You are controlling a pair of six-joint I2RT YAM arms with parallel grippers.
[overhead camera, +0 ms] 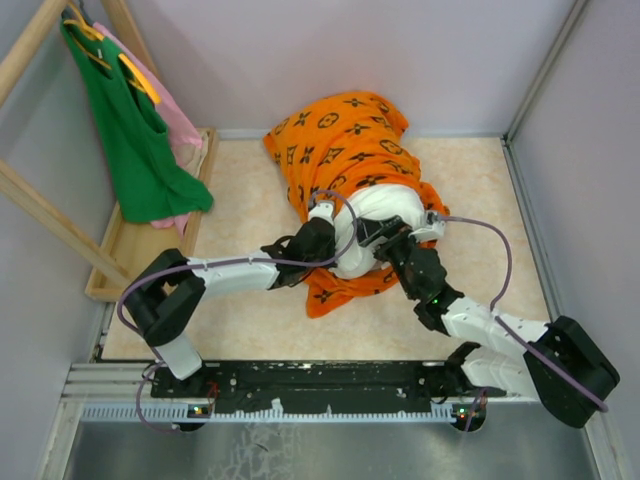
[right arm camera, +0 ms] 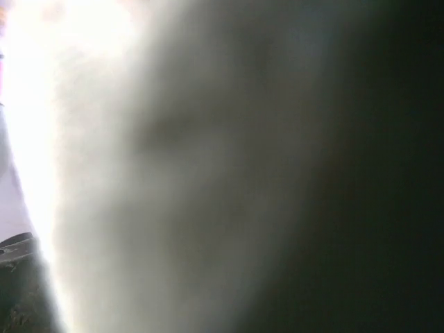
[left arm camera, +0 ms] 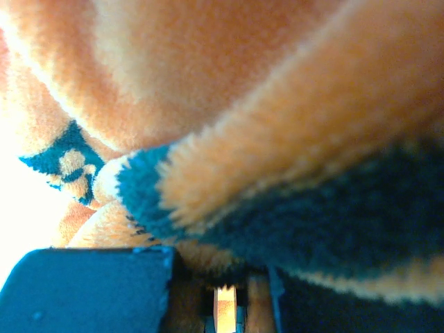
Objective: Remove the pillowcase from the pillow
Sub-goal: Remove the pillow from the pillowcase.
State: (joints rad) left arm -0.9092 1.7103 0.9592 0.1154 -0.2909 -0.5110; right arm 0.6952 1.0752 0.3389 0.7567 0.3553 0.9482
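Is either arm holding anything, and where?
The left gripper pinches the pillowcase at its open edge. The right gripper sits wide against the pillow; whether it grips cannot be told.

There is one white pillow point(overhead camera: 385, 210) on one desk point(overhead camera: 250, 200). One orange pillowcase point(overhead camera: 340, 130) lies partly over the pillow. Two pincers are at the pillow: one left pincer point(overhead camera: 322, 214) and one right pincer point(overhead camera: 388, 236). Left of the pillow are two hanging garments, one green tank top point(overhead camera: 135, 150) and one pink garment point(overhead camera: 182, 135), and one wooden tray point(overhead camera: 100, 288).
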